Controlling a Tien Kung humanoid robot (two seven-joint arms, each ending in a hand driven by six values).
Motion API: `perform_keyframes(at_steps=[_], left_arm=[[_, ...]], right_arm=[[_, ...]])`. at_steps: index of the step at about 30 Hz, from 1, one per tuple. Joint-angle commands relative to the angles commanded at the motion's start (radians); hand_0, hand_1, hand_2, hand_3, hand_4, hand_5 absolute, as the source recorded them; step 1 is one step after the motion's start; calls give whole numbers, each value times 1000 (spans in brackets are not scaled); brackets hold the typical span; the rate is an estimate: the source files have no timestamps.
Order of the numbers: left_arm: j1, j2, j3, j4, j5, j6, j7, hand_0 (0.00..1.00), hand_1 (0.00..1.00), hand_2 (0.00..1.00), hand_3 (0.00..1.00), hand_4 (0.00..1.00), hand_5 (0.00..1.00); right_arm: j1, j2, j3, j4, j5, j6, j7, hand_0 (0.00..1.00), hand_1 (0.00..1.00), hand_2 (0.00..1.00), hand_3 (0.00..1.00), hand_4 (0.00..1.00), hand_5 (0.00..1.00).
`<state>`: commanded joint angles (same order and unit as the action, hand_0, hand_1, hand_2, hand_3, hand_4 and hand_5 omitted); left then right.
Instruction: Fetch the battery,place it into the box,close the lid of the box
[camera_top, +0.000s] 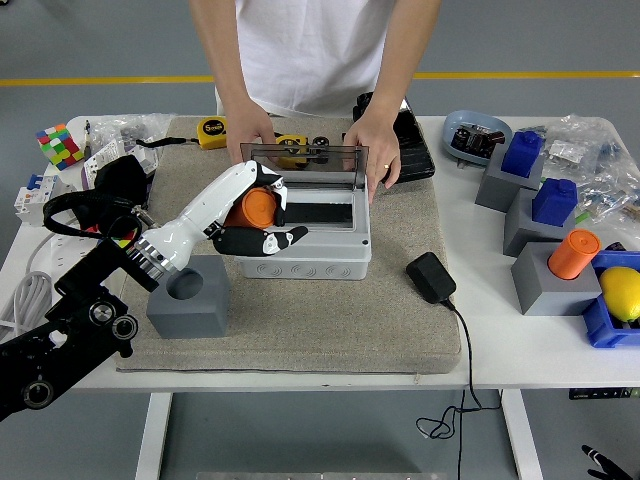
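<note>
My left hand (252, 215) is shut on an orange cylindrical battery (246, 207) and holds it over the left end of the open grey box (303, 240). The box's clear lid (303, 165) stands upright at the back. A person at the far side holds the box's sides at the back, one hand (252, 130) at the left and the other hand (372, 140) at the right. The grey holder block (190, 297) on the mat now shows an empty round hole. My right arm is out of sight except for the gripper's tip.
A beige mat (330, 310) covers the table's middle. A black adapter (431, 277) with its cable lies right of the box. Grey blocks with blue pieces and another orange battery (573, 254) stand at the right. Rubik's cubes (61, 145), black cloth and cables crowd the left edge.
</note>
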<state>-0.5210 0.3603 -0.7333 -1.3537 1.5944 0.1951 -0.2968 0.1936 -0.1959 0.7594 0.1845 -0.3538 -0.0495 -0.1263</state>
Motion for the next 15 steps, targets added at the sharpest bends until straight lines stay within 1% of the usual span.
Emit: perform_keyframes(at_steps=[2,5,7,11,12,13,15], left_arm=[[-46,-12,39,29,48,-3,33,63,76,176,199,548,2],[-102,-30,89,78,74,-4,68,63,76,176,199,548,2],[-143,-50,127,123,98,-7,115,72,81,182,203,565,2],[-183,-81,161,182,102,-19,177,72,81,182,203,565,2],[-190,-88,166,194,99,-18,185,72,81,182,203,565,2],[-199,-97,173,209,90,-16,192,83,96,188,212,612,2],[-212,-112,181,236,78,-8,202,83,96,188,212,612,2]], right_arm=[[0,1,-2,1,2,-2,0,647,698,676,573,936,524],[0,2,-9,0,8,-3,-1,647,698,676,573,936,524],[0,3,-14,0,11,-4,-3,648,698,676,573,934,523],[-2,3,-23,-1,17,-4,-5,648,698,676,573,934,523],[-3,3,-25,-1,18,-4,-5,648,698,676,573,934,523],[-3,3,-28,-1,20,-4,-5,647,698,675,571,933,522],[-4,4,-32,-2,22,-4,-5,647,698,675,571,933,522]])
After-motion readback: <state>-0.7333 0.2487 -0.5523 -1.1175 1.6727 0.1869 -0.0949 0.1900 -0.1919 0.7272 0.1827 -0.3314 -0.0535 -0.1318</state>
